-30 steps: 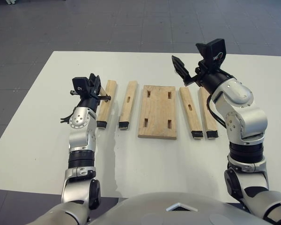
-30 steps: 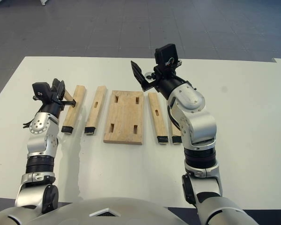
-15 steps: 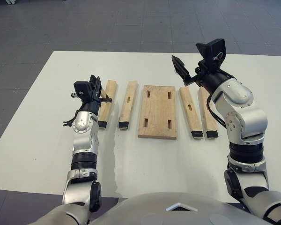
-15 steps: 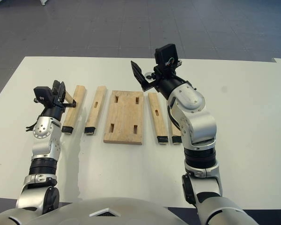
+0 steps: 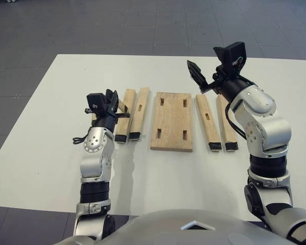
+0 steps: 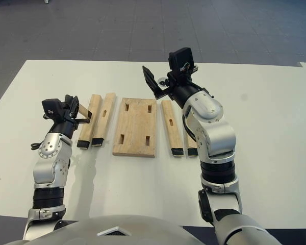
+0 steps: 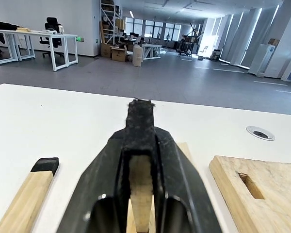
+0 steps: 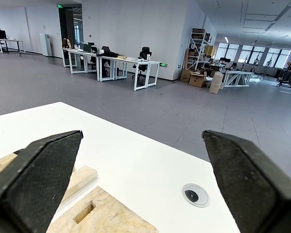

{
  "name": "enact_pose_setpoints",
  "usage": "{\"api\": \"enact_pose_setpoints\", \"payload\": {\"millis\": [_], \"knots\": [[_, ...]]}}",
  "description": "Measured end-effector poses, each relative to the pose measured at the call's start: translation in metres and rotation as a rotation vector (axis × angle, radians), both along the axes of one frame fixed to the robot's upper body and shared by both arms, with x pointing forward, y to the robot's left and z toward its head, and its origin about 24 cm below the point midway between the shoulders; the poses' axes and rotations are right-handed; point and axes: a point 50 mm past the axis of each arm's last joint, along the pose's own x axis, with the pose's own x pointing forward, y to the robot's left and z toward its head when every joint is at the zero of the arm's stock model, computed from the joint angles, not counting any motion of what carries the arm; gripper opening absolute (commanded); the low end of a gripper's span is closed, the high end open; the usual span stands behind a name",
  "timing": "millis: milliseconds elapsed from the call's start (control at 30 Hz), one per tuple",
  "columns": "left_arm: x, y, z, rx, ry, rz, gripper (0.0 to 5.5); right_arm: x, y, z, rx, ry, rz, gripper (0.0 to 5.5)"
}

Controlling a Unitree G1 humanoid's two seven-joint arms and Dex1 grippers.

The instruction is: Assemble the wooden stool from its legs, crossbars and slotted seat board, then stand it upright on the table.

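Observation:
The slotted seat board (image 5: 172,121) lies flat in the middle of the white table (image 5: 46,153). Two wooden legs (image 5: 206,121) (image 5: 226,122) lie to its right. Two more lie to its left: the outer leg (image 5: 123,116) rests slanted against the inner leg (image 5: 139,112). My left gripper (image 5: 113,103) sits low at the outer leg's left side. In the left wrist view it is shut on a strip of wood (image 7: 140,191). My right gripper (image 5: 206,76) hangs open above the far ends of the right-hand legs, its pads (image 8: 34,184) wide apart.
A round cable grommet (image 7: 260,132) is set into the table beyond the parts. Bare tabletop stretches left of my left arm, in front of the parts and at the far right (image 6: 275,127). Beyond the table's far edge is grey floor.
My left gripper has moved right and nearer to me, bringing the outer left leg against the inner one. The right arm has not moved.

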Motion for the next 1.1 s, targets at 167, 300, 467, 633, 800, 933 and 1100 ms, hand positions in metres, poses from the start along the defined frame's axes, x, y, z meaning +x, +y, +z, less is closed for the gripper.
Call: {"api": "enact_pose_setpoints", "payload": {"millis": [167,300,467,633,800,933,1100], "knots": [[0.007,0.0,0.008,0.033,0.069,-0.02,0.44,0.0,0.0,0.001,-0.003,-0.007,-0.004,4.53],[0.006,-0.001,0.008,0.038,0.075,-0.009,0.44,0.0,0.0,0.001,-0.003,-0.007,-0.006,4.53],[0.003,-0.001,0.011,0.015,0.049,0.036,0.44,0.0,-0.001,0.001,-0.003,-0.007,-0.008,4.53],[0.003,0.009,0.014,0.011,0.027,0.14,0.44,0.0,-0.001,0.001,-0.003,-0.008,-0.009,4.53],[0.004,0.006,0.013,0.008,0.027,0.145,1.24,0.0,-0.001,0.001,-0.003,-0.008,-0.009,4.53],[0.003,0.005,0.013,-0.003,0.027,0.144,1.87,0.0,-0.001,0.001,-0.003,-0.008,-0.009,4.53],[0.005,0.008,0.03,0.005,-0.029,0.158,2.69,0.0,0.0,0.0,-0.003,-0.005,-0.008,4.53]]}}
